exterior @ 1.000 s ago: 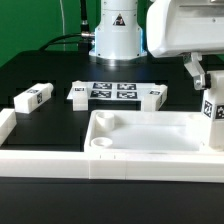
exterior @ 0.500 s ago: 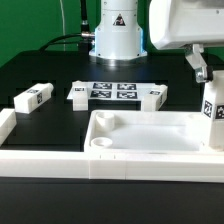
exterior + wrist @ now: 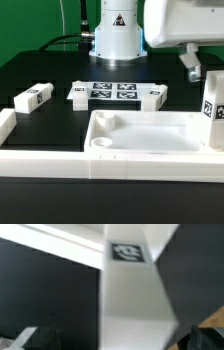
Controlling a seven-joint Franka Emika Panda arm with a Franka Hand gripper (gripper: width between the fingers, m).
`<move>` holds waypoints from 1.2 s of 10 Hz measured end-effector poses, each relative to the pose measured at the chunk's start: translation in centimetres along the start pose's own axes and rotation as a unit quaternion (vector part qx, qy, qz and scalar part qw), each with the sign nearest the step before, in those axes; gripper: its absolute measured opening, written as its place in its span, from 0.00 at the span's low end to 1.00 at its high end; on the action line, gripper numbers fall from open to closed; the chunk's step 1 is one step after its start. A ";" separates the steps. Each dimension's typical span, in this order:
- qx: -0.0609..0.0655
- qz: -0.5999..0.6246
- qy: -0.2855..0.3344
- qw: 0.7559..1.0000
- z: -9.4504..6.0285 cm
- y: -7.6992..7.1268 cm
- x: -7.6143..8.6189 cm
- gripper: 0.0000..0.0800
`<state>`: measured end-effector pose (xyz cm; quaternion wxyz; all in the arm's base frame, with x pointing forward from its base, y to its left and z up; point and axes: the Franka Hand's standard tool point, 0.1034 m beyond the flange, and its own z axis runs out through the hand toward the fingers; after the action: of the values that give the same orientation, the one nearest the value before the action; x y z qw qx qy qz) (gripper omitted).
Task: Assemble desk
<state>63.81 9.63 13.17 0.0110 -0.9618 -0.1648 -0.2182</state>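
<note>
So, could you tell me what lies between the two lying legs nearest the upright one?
The marker board lies between the nearer leg and the farther leg; the exterior view shows it.

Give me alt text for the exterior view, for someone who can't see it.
The robot's open hand hovers just above an upright tagged leg at the exterior view's right, by the end of the white tray-like tabletop. Behind, on the black table, a second leg lies at the view's left; a third leg and a fourth leg flank the marker board.
</note>
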 end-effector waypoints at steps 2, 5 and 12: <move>0.001 0.003 -0.008 1.000 0.1 0.2 -0.2 0.81; 0.033 0.015 -0.117 0.992 0.2 -0.9 -0.5 0.81; 0.057 0.028 -0.221 0.973 0.7 -0.5 -0.5 0.81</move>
<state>63.55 10.00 12.29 0.0352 -0.9883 -0.1483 0.0104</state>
